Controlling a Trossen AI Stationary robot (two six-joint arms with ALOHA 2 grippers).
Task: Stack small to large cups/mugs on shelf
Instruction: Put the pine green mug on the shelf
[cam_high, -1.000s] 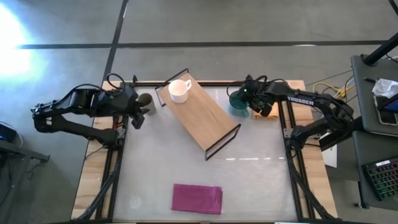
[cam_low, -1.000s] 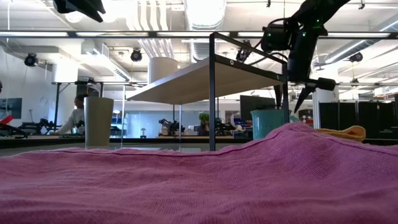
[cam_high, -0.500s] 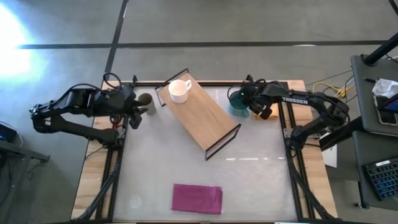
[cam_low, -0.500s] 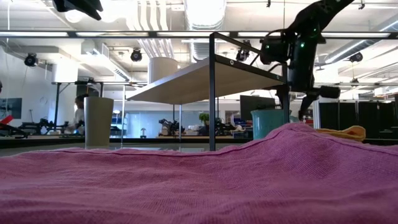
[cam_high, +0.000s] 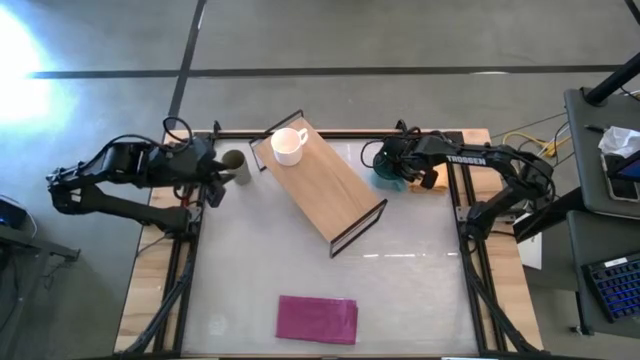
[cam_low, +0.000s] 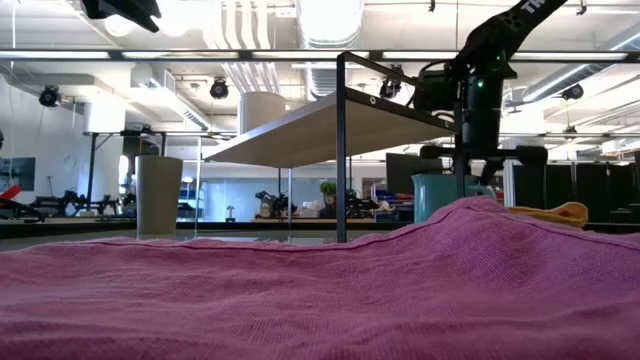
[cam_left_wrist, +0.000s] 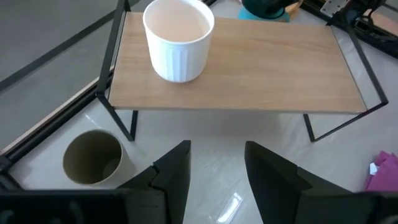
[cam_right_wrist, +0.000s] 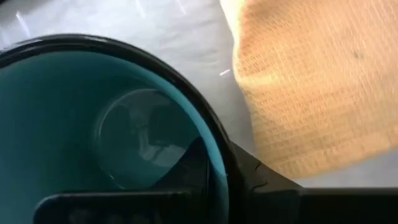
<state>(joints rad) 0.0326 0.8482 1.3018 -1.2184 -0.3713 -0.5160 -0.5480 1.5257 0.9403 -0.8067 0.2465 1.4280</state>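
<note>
The teal mug (cam_high: 383, 172) stands on the table at the far right, beside an orange cloth (cam_high: 427, 181); it also shows in the low view (cam_low: 438, 197). My right gripper (cam_high: 390, 166) is down on its rim, shut on the wall. The white mug (cam_high: 288, 146) stands on the light-wood shelf (cam_high: 325, 190). The olive-brown cup (cam_high: 235, 165) stands upright on the table left of the shelf. My left gripper (cam_left_wrist: 217, 180) is open and empty, high above the table beside that cup (cam_left_wrist: 93, 165) and pointing toward the shelf. My right gripper has the teal mug's wall at the rim (cam_right_wrist: 219, 163), on the side nearest the orange cloth. One finger (cam_right_wrist: 189, 165) is inside the mug and one (cam_right_wrist: 258, 180) outside. The fingers come from above, pointing down. The mug stands upright on the table.
A magenta cloth (cam_high: 317, 318) lies flat at the table's near edge and fills the foreground of the low view (cam_low: 320, 290). The orange cloth (cam_right_wrist: 311, 81) lies right beside the teal mug. The shelf's black wire frame (cam_high: 358, 225) stands between the two arms.
My right gripper has gone down and a little toward the table's left, from above the teal mug onto its rim, with one finger going inside. The mug has stayed in place.
</note>
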